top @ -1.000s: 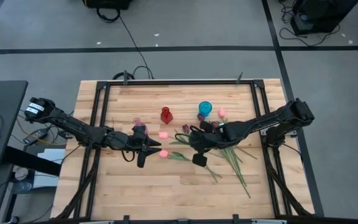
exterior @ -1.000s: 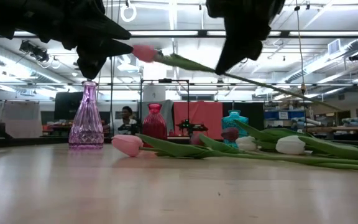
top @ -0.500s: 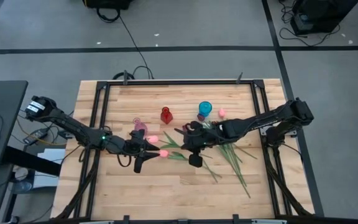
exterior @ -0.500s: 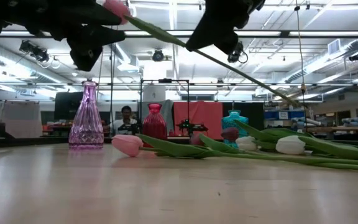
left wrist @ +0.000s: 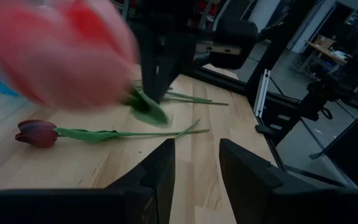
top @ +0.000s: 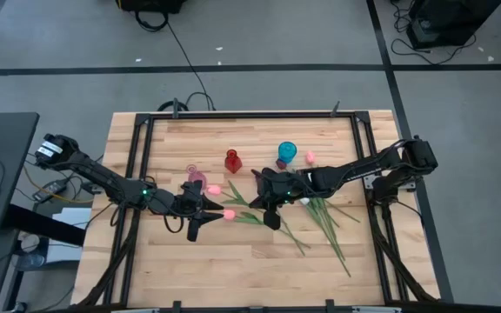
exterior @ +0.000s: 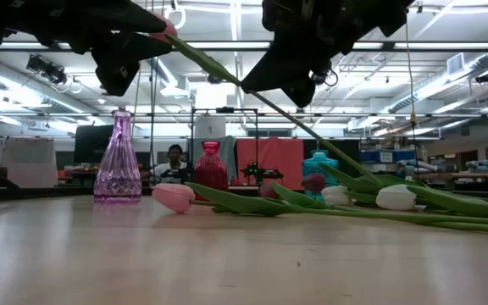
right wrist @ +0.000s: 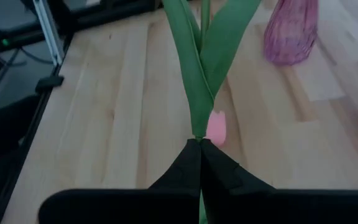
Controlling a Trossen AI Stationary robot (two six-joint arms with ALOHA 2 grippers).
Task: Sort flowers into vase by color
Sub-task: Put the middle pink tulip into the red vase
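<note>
On the wooden table [top: 172, 261], the right gripper [top: 266, 203] sits just right of the purple vase [top: 196, 176], fingers pinched tight on a pink tulip [top: 230, 214]'s stem. The left gripper [top: 205, 211], fingers parted and holding nothing, hovers just in front of that vase, the lifted bloom beside it. More flowers [top: 324, 217] lie farther right.

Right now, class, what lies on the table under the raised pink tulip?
Under the raised pink tulip, another pink tulip lies on the table; its stem runs behind leaves.
</note>
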